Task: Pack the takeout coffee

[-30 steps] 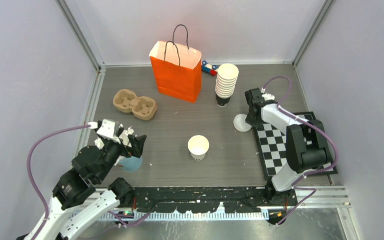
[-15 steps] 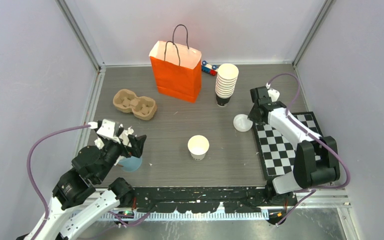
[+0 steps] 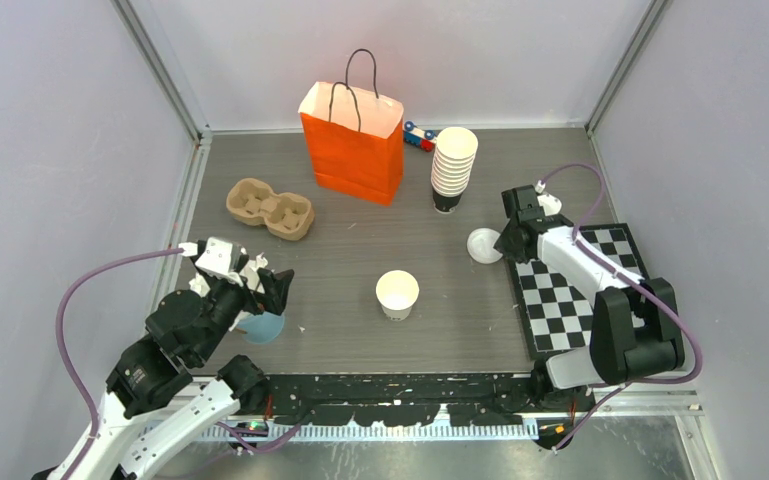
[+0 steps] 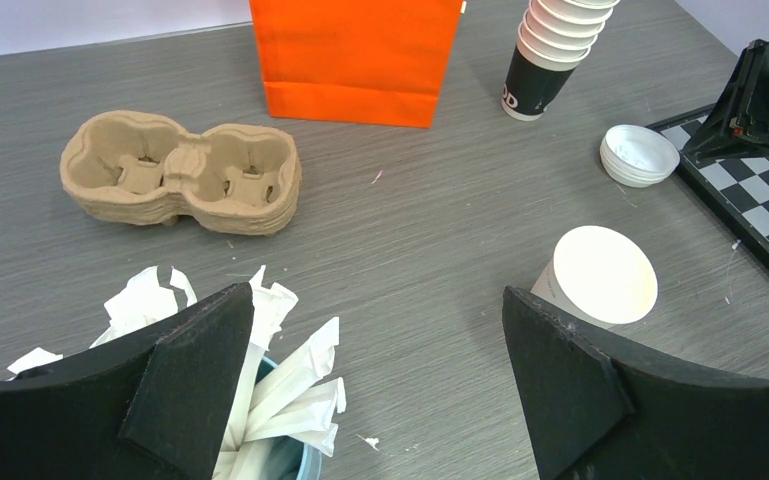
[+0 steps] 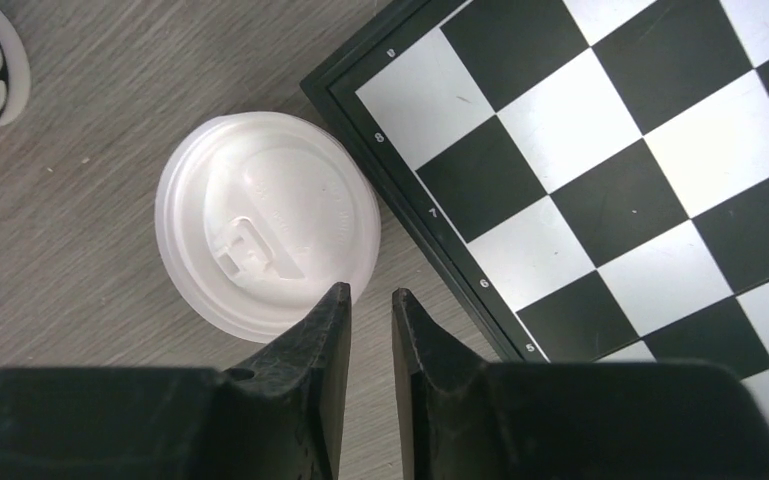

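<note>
Soft, even light comes from overhead and everything is bright; shadows are faint, just a pale one at the foot of the orange bag (image 3: pixel 353 150). My left fingers (image 4: pixel 190 390) show as flat black, slightly soft shapes, with the table (image 4: pixel 410 230) beyond them sharp. Past my right fingers (image 5: pixel 310 370), the white lid (image 5: pixel 265 235) is bright but not washed out, its raised tab and rim ridges clear.

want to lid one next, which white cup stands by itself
The lone white cup mid-table, open-topped. The other white cups are nested in the tall stack beside the orange bag.
</note>
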Robot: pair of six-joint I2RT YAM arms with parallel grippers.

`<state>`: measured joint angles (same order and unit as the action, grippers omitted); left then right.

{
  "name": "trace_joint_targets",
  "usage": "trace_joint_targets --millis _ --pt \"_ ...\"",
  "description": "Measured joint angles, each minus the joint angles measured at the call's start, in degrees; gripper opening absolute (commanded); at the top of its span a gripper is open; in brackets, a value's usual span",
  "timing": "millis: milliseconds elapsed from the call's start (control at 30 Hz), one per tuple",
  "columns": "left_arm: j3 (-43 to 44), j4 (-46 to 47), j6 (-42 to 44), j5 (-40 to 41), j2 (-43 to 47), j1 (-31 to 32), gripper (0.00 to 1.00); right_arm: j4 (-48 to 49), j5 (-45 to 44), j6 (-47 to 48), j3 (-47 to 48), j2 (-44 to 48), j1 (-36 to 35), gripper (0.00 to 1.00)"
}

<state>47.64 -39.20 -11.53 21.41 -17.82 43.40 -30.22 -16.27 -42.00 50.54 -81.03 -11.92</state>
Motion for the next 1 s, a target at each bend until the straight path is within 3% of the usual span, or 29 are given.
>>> trace_joint_targets --millis 933,1000 --pt "0.00 0.00 0.02 0.00 -0.13 0.00 0.96 3.85 0.76 -3.23 -0.07 -5.46 0.04 0.21" --pt "0.00 0.00 0.02 0.02 -0.13 0.00 0.96 3.82 0.74 -3.23 -0.07 -5.49 0.04 0.17"
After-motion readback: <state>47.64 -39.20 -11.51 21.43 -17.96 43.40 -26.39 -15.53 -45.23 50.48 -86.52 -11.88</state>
